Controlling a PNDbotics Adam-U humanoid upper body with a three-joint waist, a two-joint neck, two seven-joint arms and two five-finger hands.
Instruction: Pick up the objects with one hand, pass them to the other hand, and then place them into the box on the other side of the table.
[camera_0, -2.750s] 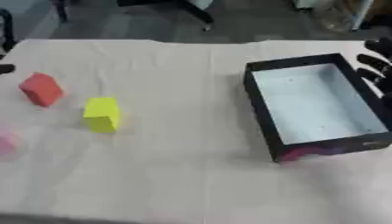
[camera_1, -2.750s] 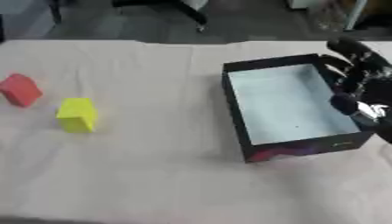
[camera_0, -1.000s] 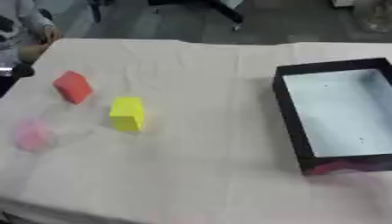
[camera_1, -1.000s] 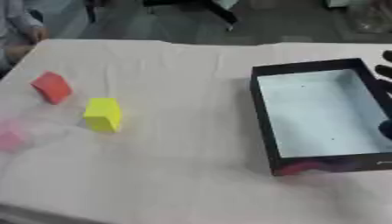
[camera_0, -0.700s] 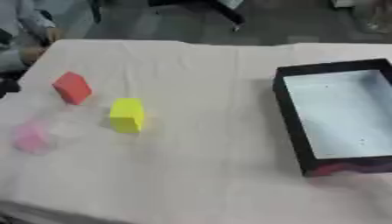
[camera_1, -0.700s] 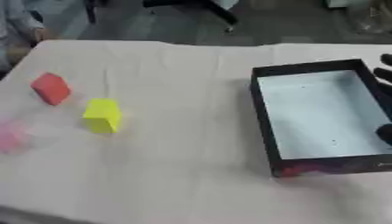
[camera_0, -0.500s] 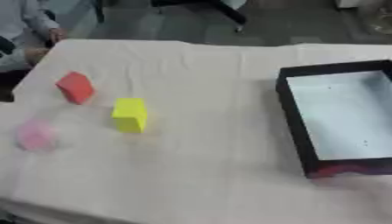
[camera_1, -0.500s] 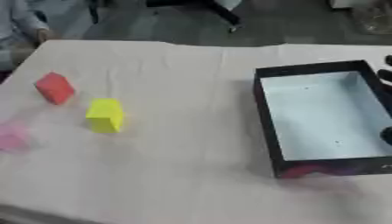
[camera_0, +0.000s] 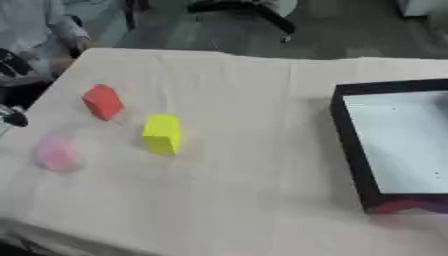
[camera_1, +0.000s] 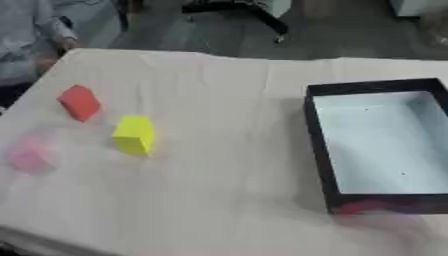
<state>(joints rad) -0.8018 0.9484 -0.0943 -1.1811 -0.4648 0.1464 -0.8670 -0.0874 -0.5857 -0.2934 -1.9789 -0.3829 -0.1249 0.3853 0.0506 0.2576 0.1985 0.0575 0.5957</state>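
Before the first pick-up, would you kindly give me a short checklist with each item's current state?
1. Red block free on the table, touching nothing: ok.
2. Yellow block standing apart from the red block: ok.
3. Pink object identifiable for grasping: cannot tell, only a blurred pink shape shows.
4. Black box holds nothing on its pale floor that shows: ok.
5. Left hand posed to reach: cannot tell, only a dark part shows at the left edge.
6. Right hand ready to receive: not ok, not in view.

Office, swivel chair base, cloth-covered table
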